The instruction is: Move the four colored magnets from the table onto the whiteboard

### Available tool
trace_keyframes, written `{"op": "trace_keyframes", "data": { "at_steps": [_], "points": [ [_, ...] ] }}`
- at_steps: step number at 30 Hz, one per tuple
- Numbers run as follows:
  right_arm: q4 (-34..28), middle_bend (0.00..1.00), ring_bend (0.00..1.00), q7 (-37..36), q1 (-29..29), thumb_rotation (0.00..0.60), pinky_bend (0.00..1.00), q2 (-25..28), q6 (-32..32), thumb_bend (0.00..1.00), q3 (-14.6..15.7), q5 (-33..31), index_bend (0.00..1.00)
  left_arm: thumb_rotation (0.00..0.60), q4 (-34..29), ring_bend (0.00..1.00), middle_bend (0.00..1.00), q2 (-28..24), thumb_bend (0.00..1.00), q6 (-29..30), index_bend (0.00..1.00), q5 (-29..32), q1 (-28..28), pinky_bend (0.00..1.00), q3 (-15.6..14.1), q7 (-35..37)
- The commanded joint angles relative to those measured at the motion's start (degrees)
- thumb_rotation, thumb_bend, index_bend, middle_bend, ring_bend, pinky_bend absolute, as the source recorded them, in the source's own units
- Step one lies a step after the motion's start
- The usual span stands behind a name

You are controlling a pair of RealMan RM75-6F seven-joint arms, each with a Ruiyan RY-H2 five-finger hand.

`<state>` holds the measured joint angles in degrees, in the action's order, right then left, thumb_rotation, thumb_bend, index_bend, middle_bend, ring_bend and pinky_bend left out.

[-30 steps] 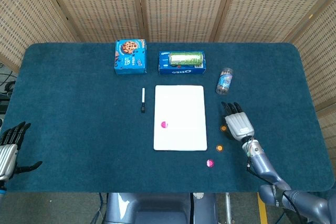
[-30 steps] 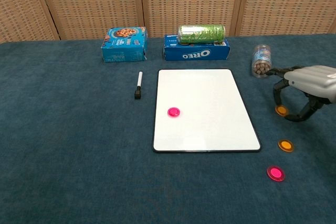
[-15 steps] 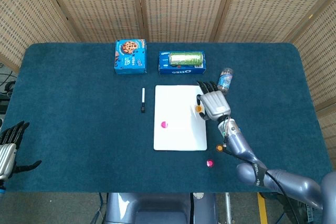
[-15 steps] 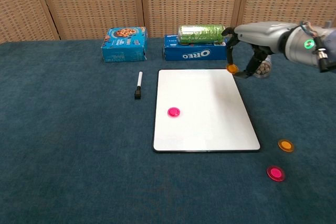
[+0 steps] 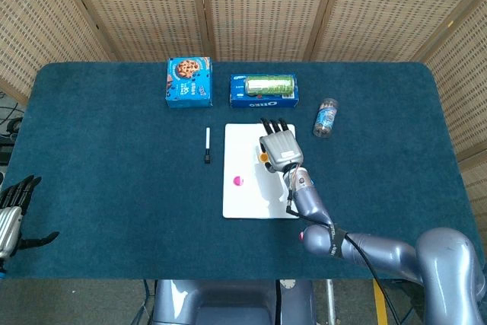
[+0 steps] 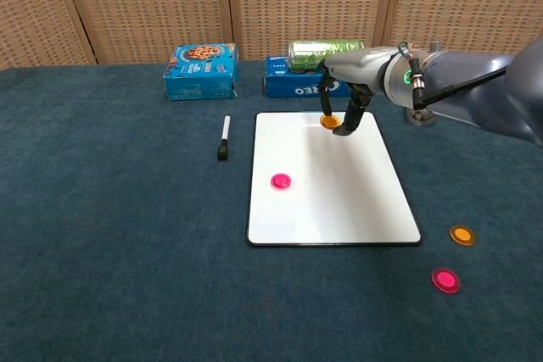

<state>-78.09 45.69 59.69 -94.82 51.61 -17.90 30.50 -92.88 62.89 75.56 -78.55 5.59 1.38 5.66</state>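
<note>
Wicker screens behind; dark blue cloth table [image 6: 102,235] in front, bearing the items below.

Whiteboard [image 6: 339,201] — lies flat near the table's middle. Pink magnet [image 6: 281,181] already rests on its left part: one of four placed.

Right hand [image 6: 346,69] — over the far end of the whiteboard, fingers pointing mostly forward and pinched on an orange magnet [image 6: 329,121]. The magnet is held clearly above the board's surface, not touching it. Judged second of four, in delivery, not yet released.

Orange magnet, second [image 6: 461,235] — on the cloth, off the board's near right corner. Not yet moved.

Pink magnet, second [image 6: 445,280] — on the cloth, just nearer than the orange one. Not yet moved.

Left hand [image 5: 11,215] — at the table's near left edge, well apart from everything, fingers spread, holding nothing.

Black marker [image 6: 224,138] — left of the board. Blue cookie box [image 6: 200,71], Oreo box [image 6: 297,85] with green can [image 6: 318,50] on top, small clear jar [image 5: 326,118] — along the far side, not part of the task.
</note>
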Motion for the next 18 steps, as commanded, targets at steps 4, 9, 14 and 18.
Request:
{"op": "trace_keyframes", "data": {
  "at_steps": [4, 9, 14, 18],
  "points": [
    [1.0, 0.00, 0.00, -0.6, 0.5, 0.600, 0.01, -0.5, 1.2, 0.16, 0.2, -1.9, 0.12, 0.600, 0.4, 0.00, 0.00, -0.1, 0.00, -0.3, 0.00, 0.2, 0.1, 0.00, 0.1, 0.7],
    [-0.4, 0.00, 0.00, -1.5, 0.2, 0.600, 0.01, 0.9, 2.0, 0.18, 0.6, -1.2, 0.12, 0.600, 0.3, 0.00, 0.00, -0.1, 0.00, -0.3, 0.00, 0.1, 0.1, 0.00, 0.1, 0.7],
    [-4.6, 0.00, 0.00, -3.4, -1.8, 0.600, 0.01, 4.6, 3.8, 0.18, 1.6, 1.7, 0.12, 0.600, 0.2, 0.00, 0.00, -0.1, 0.00, -0.1, 0.00, -0.2, 0.1, 0.00, 0.0, 0.6],
    [-9.3, 0.00, 0.00, -8.1, -6.3, 0.600, 0.01, 10.1, 6.7, 0.18, 3.5, 7.8, 0.12, 0.600, 0.1, 0.00, 0.00, -0.1, 0.00, 0.3, 0.00, -0.7, -0.1, 0.00, -0.3, 0.7]
  ]
}}
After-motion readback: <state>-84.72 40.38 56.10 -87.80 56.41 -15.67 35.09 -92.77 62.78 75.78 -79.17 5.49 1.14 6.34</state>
